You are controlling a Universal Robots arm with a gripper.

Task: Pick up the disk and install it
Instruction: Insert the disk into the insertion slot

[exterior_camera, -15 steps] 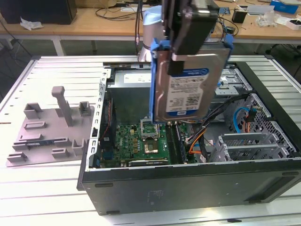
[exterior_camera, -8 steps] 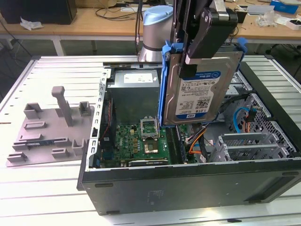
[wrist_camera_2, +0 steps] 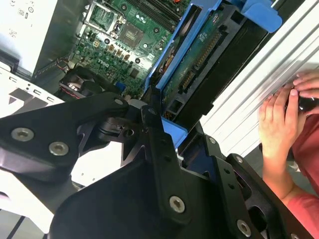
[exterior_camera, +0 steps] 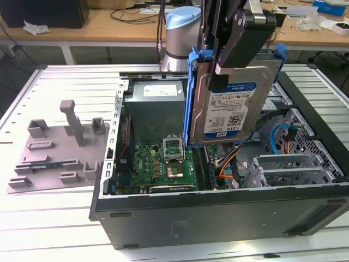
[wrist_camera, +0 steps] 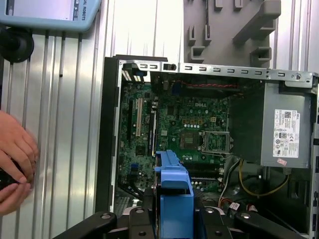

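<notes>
Your end effector (exterior_camera: 228, 57) is clamped on the disk (exterior_camera: 234, 106), which hangs upright in its blue bracket above the open computer case (exterior_camera: 218, 218) on the counter (exterior_camera: 54, 71). The second wrist view gives you the disk's circuit-board side and a person's hands (wrist_camera_2: 279, 117). The first wrist view looks down on the motherboard (wrist_camera: 184, 124) and power supply (wrist_camera: 286, 132).

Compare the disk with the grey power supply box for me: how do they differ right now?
The disk hangs on edge above the open case, clamped in the gripper; the power supply box sits inside the case. The disk wears a blue bracket; the box is bare grey metal. The disk is a thin slab, the box a deep block. Both are grey with white labels.
</notes>
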